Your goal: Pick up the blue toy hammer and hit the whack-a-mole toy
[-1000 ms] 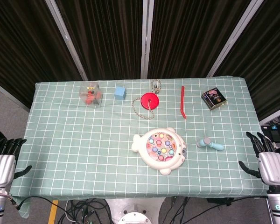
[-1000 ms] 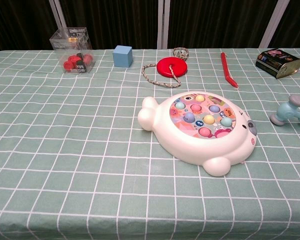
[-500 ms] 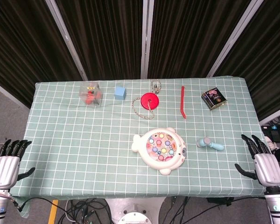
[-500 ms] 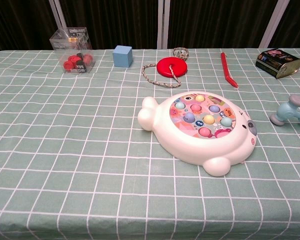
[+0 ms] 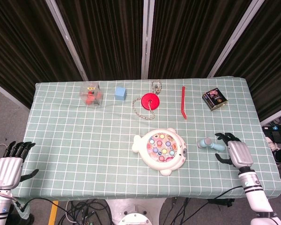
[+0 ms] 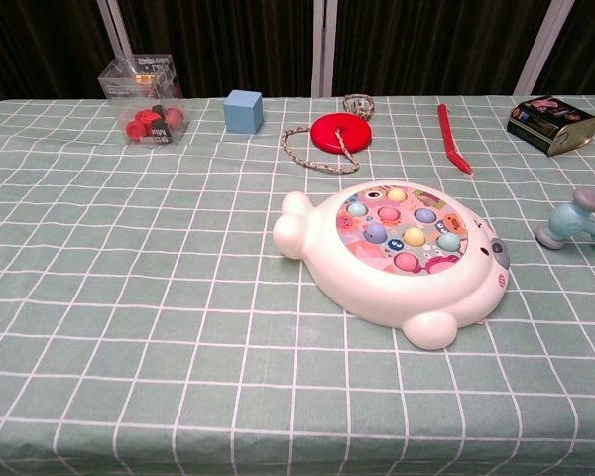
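Blue toy hammer (image 5: 210,144): smooth plastic, rounded head, short handle, lying flat on the checked green cloth (image 5: 84,140), just right of the whack-a-mole toy (image 5: 160,150), a glossy white fish-shaped shell with pastel round buttons. My right hand (image 5: 235,153) hovers at the handle end, fingers spread and curled, gripping nothing. My left hand (image 5: 8,164) stands off the table's left edge, fingers apart, empty.

The table (image 5: 84,140) is seen whole from high above in the head view, facing down and forward toward the dark curtains. In the chest view it is seen low and close. The whack-a-mole toy (image 6: 397,258), mid-frame, is shared by both.
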You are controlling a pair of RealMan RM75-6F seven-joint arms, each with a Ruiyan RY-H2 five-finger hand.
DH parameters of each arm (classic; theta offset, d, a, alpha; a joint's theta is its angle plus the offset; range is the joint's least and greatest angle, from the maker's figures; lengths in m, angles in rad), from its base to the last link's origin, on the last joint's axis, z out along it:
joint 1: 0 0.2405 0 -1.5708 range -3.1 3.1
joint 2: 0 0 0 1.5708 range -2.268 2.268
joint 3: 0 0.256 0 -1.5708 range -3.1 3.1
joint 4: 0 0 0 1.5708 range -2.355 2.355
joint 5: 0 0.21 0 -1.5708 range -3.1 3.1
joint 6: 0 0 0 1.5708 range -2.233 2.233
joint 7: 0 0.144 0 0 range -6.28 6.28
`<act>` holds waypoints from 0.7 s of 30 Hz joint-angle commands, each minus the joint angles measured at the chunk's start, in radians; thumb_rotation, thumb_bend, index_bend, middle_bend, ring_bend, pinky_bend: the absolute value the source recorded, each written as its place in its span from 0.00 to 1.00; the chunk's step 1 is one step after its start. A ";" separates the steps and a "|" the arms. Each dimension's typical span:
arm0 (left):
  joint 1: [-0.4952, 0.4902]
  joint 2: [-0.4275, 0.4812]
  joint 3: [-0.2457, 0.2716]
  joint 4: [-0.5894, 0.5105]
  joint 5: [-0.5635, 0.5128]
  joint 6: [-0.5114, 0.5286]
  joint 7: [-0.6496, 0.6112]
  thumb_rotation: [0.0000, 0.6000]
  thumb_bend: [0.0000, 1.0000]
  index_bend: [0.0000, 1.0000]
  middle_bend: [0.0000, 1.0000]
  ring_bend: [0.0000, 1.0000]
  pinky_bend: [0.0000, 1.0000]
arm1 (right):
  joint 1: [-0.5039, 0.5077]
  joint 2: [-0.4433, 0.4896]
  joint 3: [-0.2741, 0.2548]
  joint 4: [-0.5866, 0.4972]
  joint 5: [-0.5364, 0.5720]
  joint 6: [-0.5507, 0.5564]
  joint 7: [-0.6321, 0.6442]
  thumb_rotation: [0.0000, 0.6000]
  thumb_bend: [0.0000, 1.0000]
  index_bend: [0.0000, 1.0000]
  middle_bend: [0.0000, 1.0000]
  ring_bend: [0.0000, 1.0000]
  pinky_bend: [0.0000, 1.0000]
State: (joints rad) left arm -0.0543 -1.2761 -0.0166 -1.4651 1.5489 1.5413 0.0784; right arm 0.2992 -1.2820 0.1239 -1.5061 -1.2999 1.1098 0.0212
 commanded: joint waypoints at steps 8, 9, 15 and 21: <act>-0.001 -0.001 0.005 0.012 -0.004 -0.012 -0.019 1.00 0.00 0.19 0.17 0.13 0.10 | 0.072 -0.064 0.021 0.097 0.091 -0.115 -0.056 1.00 0.21 0.30 0.34 0.16 0.26; -0.001 0.000 0.005 0.012 -0.004 -0.013 -0.020 1.00 0.00 0.19 0.17 0.13 0.10 | 0.075 -0.069 0.021 0.106 0.095 -0.122 -0.055 1.00 0.21 0.31 0.35 0.16 0.26; -0.002 0.003 0.007 0.011 -0.001 -0.014 -0.023 1.00 0.00 0.19 0.17 0.13 0.10 | 0.096 -0.101 0.019 0.150 0.113 -0.150 -0.063 1.00 0.22 0.36 0.35 0.17 0.26; -0.002 0.002 0.007 0.012 -0.003 -0.016 -0.033 1.00 0.00 0.19 0.17 0.13 0.10 | 0.112 -0.121 0.020 0.173 0.120 -0.165 -0.062 1.00 0.26 0.37 0.38 0.20 0.26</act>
State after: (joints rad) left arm -0.0565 -1.2741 -0.0101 -1.4535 1.5454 1.5257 0.0454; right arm 0.4089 -1.4006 0.1427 -1.3357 -1.1810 0.9458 -0.0415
